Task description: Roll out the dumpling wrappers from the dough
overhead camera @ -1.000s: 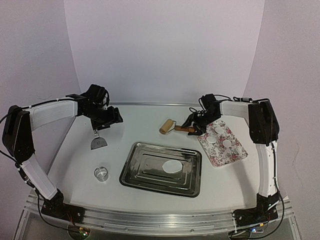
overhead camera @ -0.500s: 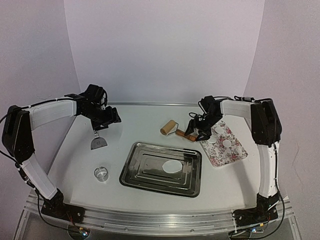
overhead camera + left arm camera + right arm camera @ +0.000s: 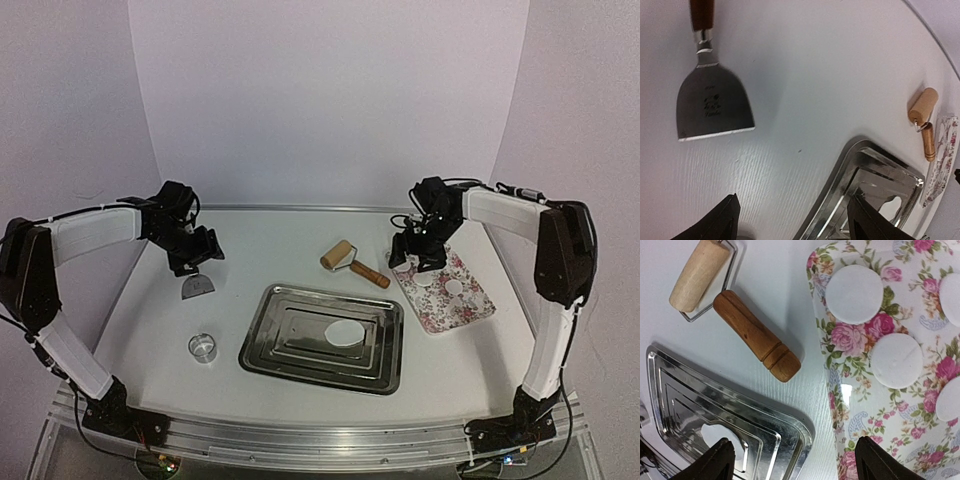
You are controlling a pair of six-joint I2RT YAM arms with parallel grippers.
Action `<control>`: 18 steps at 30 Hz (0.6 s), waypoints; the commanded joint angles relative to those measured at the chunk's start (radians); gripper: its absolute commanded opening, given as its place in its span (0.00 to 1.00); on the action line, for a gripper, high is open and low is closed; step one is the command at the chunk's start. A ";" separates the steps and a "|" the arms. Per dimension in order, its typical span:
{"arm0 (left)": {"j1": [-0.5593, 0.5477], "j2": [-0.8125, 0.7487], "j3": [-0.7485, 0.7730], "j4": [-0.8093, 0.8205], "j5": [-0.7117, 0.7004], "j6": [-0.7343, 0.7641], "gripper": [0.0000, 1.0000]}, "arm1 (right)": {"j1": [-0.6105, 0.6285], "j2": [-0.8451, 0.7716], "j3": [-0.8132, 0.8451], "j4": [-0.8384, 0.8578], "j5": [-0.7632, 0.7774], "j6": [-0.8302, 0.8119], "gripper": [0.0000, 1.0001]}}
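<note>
Right hand has just let go of the rolling pin; both hands empty.

The left hand [image 3: 792,212], fingers spread and holding nothing, has shifted slightly and hovers just beside the scraper [image 3: 715,107] on the tabletop [image 3: 280,245]. The right hand [image 3: 795,452], fingers now spread wide, has released the rolling pin [image 3: 752,332], which lies on the tabletop to its left. It has moved over the edge of the floral tray [image 3: 840,337], where the dumpling wrappers [image 3: 854,294] lie directly below it. This rolling pass looks finished.
</note>
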 commanded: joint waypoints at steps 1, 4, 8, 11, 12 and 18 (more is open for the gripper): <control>0.001 -0.085 -0.109 -0.187 -0.053 -0.082 0.74 | -0.008 -0.115 -0.040 0.028 0.024 0.131 0.86; -0.001 -0.184 -0.207 -0.207 -0.033 -0.130 0.70 | -0.008 -0.158 -0.099 0.112 0.019 0.240 0.86; -0.003 -0.271 -0.269 -0.278 0.008 -0.149 0.69 | -0.008 -0.226 -0.169 0.160 0.095 0.266 0.87; -0.015 -0.300 -0.313 -0.322 0.039 -0.154 0.68 | -0.008 -0.329 -0.255 0.230 0.210 0.255 0.89; -0.018 -0.307 -0.330 -0.328 0.050 -0.156 0.68 | -0.008 -0.359 -0.283 0.259 0.243 0.247 0.90; -0.025 -0.324 -0.417 -0.263 0.135 -0.207 0.68 | -0.008 -0.444 -0.367 0.352 0.286 0.184 0.98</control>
